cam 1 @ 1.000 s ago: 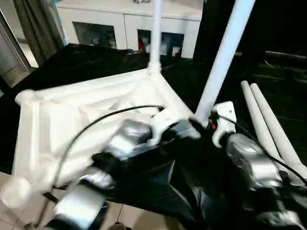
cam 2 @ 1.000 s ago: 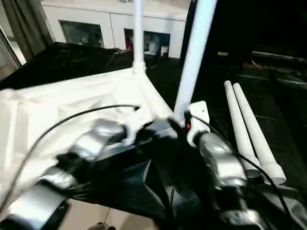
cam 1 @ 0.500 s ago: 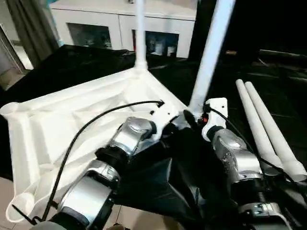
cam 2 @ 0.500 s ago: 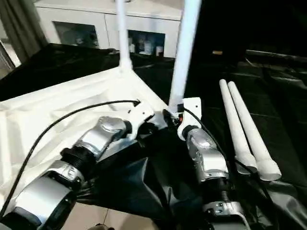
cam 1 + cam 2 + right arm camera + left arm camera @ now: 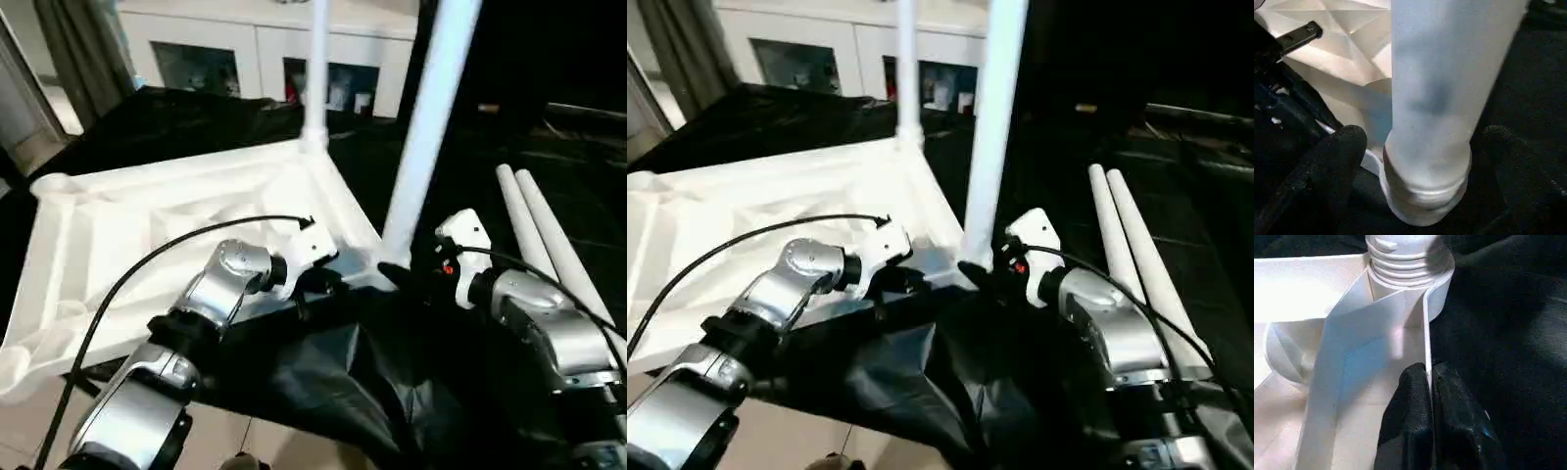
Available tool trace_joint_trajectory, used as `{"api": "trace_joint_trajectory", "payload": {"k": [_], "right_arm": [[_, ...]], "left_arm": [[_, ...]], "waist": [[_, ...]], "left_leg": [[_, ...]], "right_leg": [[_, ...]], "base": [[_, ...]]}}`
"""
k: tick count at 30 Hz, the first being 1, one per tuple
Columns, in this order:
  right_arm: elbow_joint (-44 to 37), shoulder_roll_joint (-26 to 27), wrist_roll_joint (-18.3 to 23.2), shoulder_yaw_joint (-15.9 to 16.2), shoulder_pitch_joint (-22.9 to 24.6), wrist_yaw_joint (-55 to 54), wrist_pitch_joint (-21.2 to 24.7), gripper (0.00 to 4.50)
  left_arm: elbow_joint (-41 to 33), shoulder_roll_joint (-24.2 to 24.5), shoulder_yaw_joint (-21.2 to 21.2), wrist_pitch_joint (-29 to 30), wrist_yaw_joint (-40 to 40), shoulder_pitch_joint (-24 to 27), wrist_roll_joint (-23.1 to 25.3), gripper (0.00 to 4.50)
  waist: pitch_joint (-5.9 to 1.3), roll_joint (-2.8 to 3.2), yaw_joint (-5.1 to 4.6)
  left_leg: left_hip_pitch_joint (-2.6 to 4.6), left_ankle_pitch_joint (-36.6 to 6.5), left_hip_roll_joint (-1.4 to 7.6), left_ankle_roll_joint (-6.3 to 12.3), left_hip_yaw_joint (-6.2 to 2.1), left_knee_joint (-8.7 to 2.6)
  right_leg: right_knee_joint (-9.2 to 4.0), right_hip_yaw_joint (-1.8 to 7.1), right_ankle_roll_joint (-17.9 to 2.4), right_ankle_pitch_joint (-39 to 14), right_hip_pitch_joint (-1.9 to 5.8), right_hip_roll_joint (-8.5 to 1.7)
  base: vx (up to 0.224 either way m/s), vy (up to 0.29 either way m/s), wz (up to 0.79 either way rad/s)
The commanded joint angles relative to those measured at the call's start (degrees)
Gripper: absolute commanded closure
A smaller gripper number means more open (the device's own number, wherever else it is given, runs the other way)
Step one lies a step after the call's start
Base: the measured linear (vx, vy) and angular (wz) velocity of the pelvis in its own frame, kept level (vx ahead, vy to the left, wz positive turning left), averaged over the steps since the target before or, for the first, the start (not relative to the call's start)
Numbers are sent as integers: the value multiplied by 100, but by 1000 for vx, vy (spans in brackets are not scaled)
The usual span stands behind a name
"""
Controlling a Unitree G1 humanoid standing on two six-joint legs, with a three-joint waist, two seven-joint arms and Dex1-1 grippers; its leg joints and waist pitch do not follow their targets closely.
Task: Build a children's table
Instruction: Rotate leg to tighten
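The white tabletop [image 5: 147, 225] lies underside up on a black cloth. One white leg [image 5: 316, 69] stands upright in its far corner socket. A second leg [image 5: 426, 127] stands in the near corner socket [image 5: 1405, 264]. My left gripper [image 5: 1429, 382] is shut on the tabletop's thin rim just beside that socket. My right gripper [image 5: 1422, 142] is open, and its fingers [image 5: 1344, 147] stand on either side of the near leg's base [image 5: 1425, 191], a little apart from it. Two loose legs [image 5: 549, 245] lie side by side on the cloth to the right.
The black cloth [image 5: 323, 382] drapes over the table's front edge, with tiled floor [image 5: 39, 431] below at the left. A white cabinet [image 5: 265, 39] stands behind the table and a dark curtain [image 5: 78, 49] hangs at the back left.
My right gripper's fingers have spread away from the near leg's base. The left gripper has kept its hold on the rim. The camera has shifted.
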Motion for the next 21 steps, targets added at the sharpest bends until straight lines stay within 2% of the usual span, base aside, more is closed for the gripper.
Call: {"api": "trace_joint_trajectory", "payload": {"k": [1,5,6,7,9,10,17,21], "right_arm": [[-184,-207,52,24,112,248,109,29],[-242,-340,31,170,205,530,85,29],[-173,-332,-73,267,200,519,47,29],[-146,-323,-105,293,193,517,28,45],[-114,-294,-110,301,171,507,29,45],[-108,-264,-80,298,151,500,38,55],[-126,-239,1,321,120,610,10,117],[-148,-226,38,336,149,647,-11,145]], "left_arm": [[-480,56,-55,-219,-489,73,-307,450],[-812,160,-102,-152,-796,216,-414,450],[-874,176,-125,-159,-810,243,-405,450],[-905,182,-133,-152,-818,255,-401,450],[-951,185,-141,-122,-829,270,-404,450],[-978,187,-144,-108,-836,278,-410,450],[-1133,228,-125,-23,-903,335,-401,450],[-1150,254,-122,-2,-919,341,-392,450]], "waist": [[-397,-70,7],[-393,-65,23],[-395,-81,33],[-386,-70,37],[-389,-69,43],[-395,-83,50],[-413,-84,54],[-410,-80,54]], "left_leg": [[115,-882,226,420,-38,-358],[103,-920,212,421,-31,-356],[110,-924,221,397,-38,-359],[117,-971,220,362,-35,-364],[124,-999,225,312,-38,-368],[120,-979,223,310,-35,-362],[100,-758,202,414,-33,-332],[102,-801,203,407,-35,-333]], "right_leg": [[-383,243,-1513,-89,327,-316],[-389,237,-1482,-184,311,-308],[-383,234,-1473,-255,308,-314],[-401,237,-1455,-373,293,-313],[-398,239,-1442,-420,286,-310],[-390,245,-1439,-374,294,-317],[-352,237,-1452,-60,306,-302],[-361,234,-1455,-162,305,-302]], "base": [[0,0,0],[0,0,0],[0,0,0],[0,0,0],[0,0,0],[0,0,0],[0,0,0],[0,0,0]]}}
